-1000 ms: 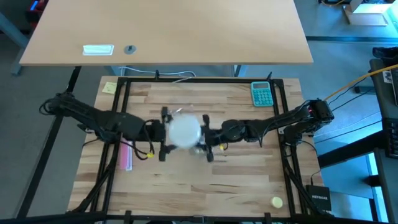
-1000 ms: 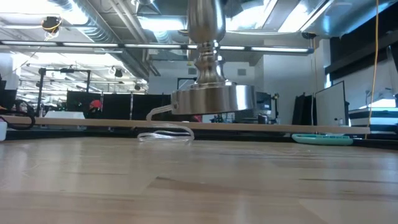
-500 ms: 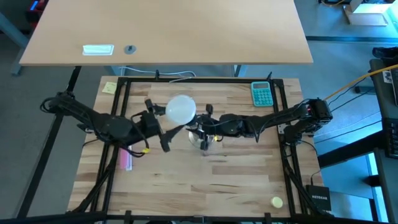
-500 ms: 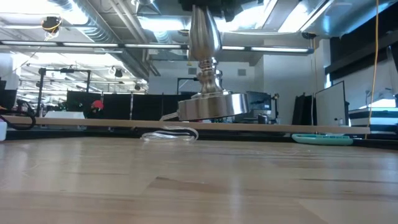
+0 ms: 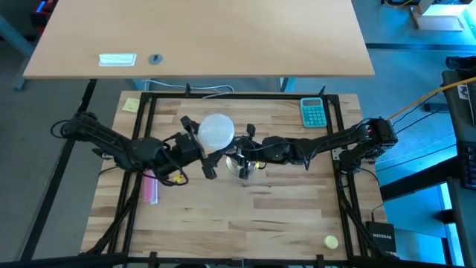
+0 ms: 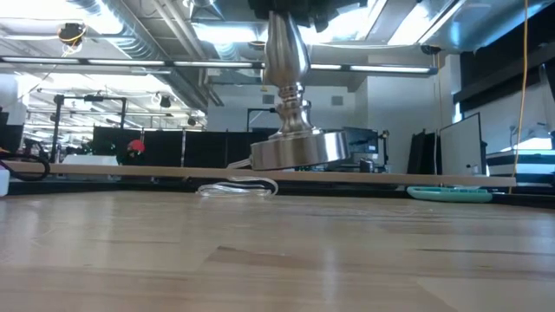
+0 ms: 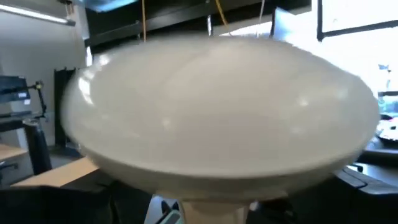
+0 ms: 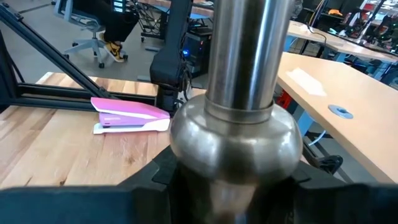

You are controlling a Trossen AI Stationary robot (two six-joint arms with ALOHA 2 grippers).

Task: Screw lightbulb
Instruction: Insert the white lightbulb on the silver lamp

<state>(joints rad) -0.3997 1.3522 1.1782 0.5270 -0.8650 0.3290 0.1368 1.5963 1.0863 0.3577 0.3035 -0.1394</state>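
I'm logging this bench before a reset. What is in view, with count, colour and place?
bulb: 1, white, above table centre, between the left claw's fingers
socket stand: 1, silvery, at table centre, its stem in the right claw
stapler: 1, pink, left part of the table, by the left arm
calculator: 1, teal, far right corner
sticky note: 1, yellow, far left corner
round thing: 1, yellow, near right corner
cable: 1, clear, on the table behind the stand
left claw: 1, dark, wide around the bulb
right claw: 1, dark, shut on the stand
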